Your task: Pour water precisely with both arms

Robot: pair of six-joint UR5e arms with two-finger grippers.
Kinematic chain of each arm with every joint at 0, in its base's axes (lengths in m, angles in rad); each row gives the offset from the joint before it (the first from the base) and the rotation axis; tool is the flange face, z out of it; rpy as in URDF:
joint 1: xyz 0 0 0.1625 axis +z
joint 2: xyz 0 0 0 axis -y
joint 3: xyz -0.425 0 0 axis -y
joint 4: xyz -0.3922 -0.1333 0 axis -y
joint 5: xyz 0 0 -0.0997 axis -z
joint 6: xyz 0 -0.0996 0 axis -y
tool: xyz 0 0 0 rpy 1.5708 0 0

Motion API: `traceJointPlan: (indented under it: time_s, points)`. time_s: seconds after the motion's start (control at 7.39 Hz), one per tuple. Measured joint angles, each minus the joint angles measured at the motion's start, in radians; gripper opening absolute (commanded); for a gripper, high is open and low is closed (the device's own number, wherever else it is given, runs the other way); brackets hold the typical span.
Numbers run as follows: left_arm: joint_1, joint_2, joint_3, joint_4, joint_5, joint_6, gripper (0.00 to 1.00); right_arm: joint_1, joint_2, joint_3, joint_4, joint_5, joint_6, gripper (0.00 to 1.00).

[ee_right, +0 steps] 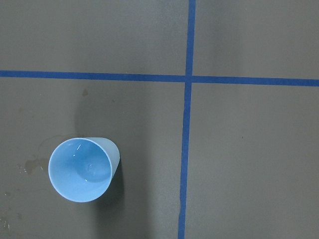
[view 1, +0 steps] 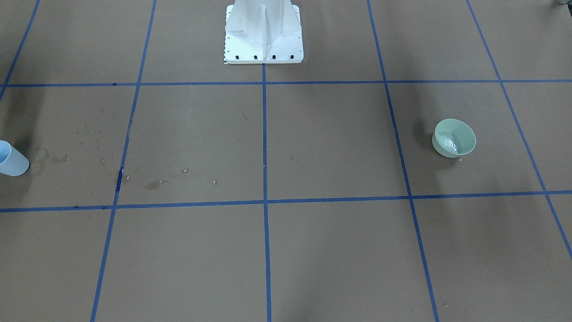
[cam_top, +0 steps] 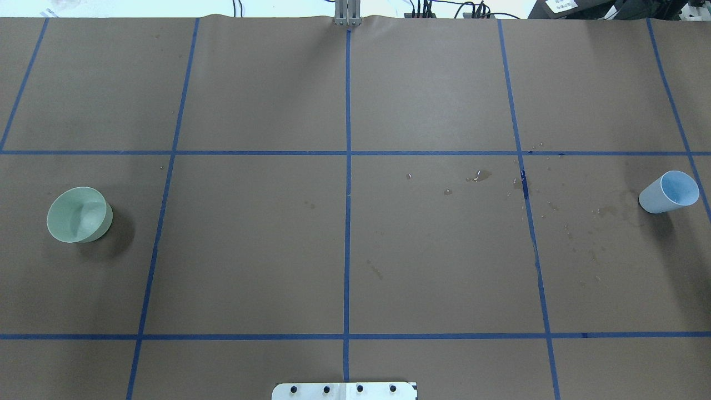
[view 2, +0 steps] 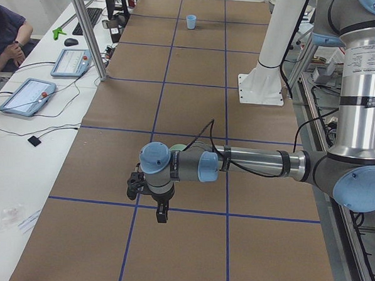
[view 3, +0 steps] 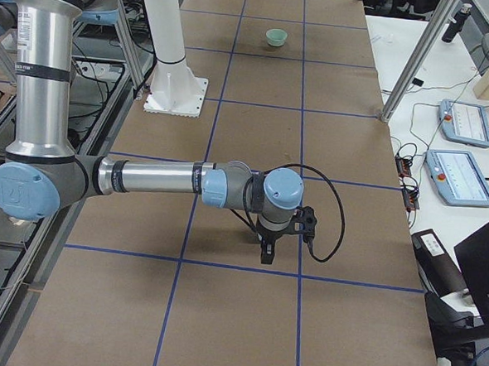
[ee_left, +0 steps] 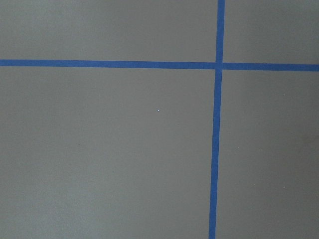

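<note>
Water (view 1: 450,144) as shiny ripples in the bottom of a pale green bowl (view 1: 467,136), upright at 9 o'clock on the brown surface (cam_top: 250,250) in the overhead view. More of it as spilt drops (cam_top: 483,176) and small wet patches, scattered from about 2 o'clock of the centre out towards 3 o'clock. At 3 o'clock, well apart from the bowl, a pale blue cup (cam_top: 658,200), upright, with a few glints inside; cannot tell whether liquid stands in it.

Left arm (view 2: 255,163) stretched level above the bowl's end of the surface, partly hiding the bowl. Left claw (view 2: 161,213) pointing straight down, clear of the surface, holding nothing; too small to tell whether wide or narrow. Below its wrist camera only bare paper and a tape crossing at 1 o'clock.

Right arm (view 3: 153,179) stretched level at the cup's end. Right claw (view 3: 267,252) pointing down, off the surface, nothing seen in it; cannot tell how wide. In its wrist view, the cup at 8 o'clock.

Blue tape lines (cam_top: 348,222) in a grid across the surface. White pedestal base (view 1: 263,36) at 6 o'clock in the overhead view.
</note>
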Motion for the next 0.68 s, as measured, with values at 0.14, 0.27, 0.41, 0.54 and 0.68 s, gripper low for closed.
traceJointPlan:
  time_s: [0.14,0.27,0.41,0.54,0.68]
  points:
    - [0.0,0.0,-0.001,0.0,0.0,0.0,1.0,0.0,0.0,0.0,0.0,-0.001,-0.001,1.0]
    - [0.0,0.0,-0.002,0.0,-0.001,-0.001,1.0,0.0,0.0,0.0,0.0,-0.002,-0.001,1.0]
    - [-0.001,0.0,-0.004,-0.001,-0.001,-0.001,1.0,0.0,0.001,0.001,0.0,-0.005,-0.001,1.0]
    - [-0.001,0.0,-0.004,-0.001,-0.001,0.0,1.0,0.0,0.002,0.001,0.0,-0.006,0.0,1.0]
    - [-0.001,0.0,-0.005,-0.001,-0.001,0.002,1.0,0.0,0.003,0.002,0.0,-0.008,0.003,1.0]
